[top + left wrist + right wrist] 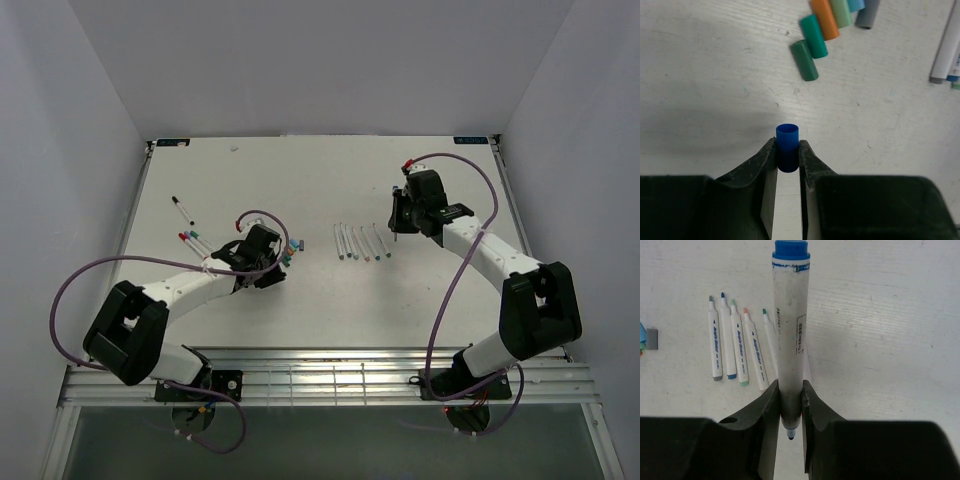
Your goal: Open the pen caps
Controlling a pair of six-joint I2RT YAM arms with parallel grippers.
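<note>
My left gripper [787, 146] is shut on a short blue pen cap [787, 136], held just above the table; in the top view the left gripper [274, 268] sits beside a cluster of loose pen caps [291, 250]. Those caps lie ahead of it: dark green [805, 60], teal [813, 36], orange [824, 17] and grey [867, 15]. My right gripper [790, 390] is shut on a white pen [790, 335] with a blue end [791, 250]; its bare tip [791, 432] shows between the fingers. In the top view the right gripper [398, 218] hangs right of a row of uncapped pens [360, 241].
Several uncapped pens [738, 347] lie side by side left of the held pen, with a grey cap [652, 339] further left. A few capped pens [192, 238] lie at the left, and a single one [181, 207] further back. White walls enclose the table.
</note>
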